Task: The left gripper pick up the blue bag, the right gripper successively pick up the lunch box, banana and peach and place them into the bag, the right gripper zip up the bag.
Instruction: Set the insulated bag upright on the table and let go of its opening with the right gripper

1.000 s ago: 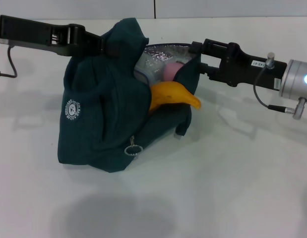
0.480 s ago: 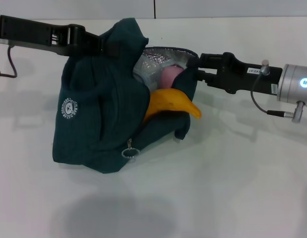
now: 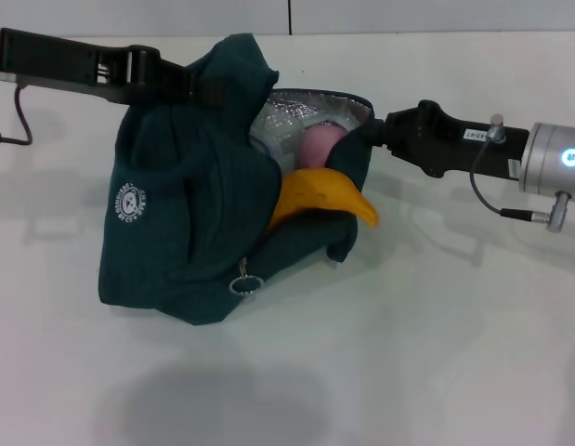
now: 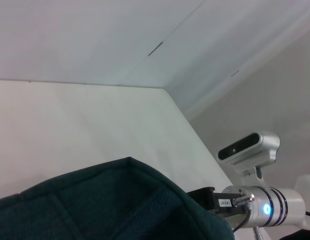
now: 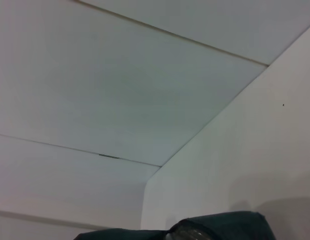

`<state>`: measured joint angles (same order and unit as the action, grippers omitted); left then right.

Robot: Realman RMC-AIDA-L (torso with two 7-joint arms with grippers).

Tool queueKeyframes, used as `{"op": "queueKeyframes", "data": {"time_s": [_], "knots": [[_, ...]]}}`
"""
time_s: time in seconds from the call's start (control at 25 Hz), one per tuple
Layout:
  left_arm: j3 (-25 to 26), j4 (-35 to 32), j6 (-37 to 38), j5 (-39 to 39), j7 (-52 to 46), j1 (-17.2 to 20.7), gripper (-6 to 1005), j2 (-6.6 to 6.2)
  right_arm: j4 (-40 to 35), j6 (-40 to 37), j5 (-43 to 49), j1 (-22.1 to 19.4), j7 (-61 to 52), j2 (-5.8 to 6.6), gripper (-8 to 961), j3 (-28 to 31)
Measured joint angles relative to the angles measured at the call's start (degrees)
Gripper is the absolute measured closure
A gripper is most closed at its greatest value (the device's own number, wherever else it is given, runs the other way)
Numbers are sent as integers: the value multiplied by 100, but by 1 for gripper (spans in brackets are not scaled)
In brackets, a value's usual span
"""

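Note:
The blue bag (image 3: pixel 194 214) stands on the white table, its top held up by my left gripper (image 3: pixel 189 85), which is shut on the fabric. Its mouth faces right and shows silver foil lining (image 3: pixel 310 110). Inside lie the pink peach (image 3: pixel 320 146) and part of the clear lunch box (image 3: pixel 268 139). The banana (image 3: pixel 329 195) sticks out over the lower rim. My right gripper (image 3: pixel 363 136) sits at the right rim of the mouth, beside the peach. The ring zipper pull (image 3: pixel 243 282) hangs low on the front. Teal fabric (image 4: pixel 109 205) fills the bottom of the left wrist view.
The white table (image 3: pixel 408 325) stretches in front and to the right of the bag. A cable (image 3: pixel 22 116) trails from the left arm at the far left. The right arm's silver cuff (image 3: pixel 552 158) reaches in from the right edge.
The right gripper has dropped a little and drawn back to the bag's right rim. The bag has shifted slightly left. The left arm has stayed put.

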<state>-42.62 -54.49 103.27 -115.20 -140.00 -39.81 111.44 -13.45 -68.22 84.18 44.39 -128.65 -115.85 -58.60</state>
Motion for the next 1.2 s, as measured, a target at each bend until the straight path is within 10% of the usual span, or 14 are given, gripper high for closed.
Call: {"op": "queueKeyframes", "data": {"time_s": [0.4, 1.2], "knots": [[0, 0, 0, 1, 15, 36, 918, 0, -63, -151, -3, -39, 94, 1, 935, -2], [-13, 0, 33, 40, 14, -10, 916, 103, -930, -1111, -286, -637, 499, 15, 936, 60]]}}
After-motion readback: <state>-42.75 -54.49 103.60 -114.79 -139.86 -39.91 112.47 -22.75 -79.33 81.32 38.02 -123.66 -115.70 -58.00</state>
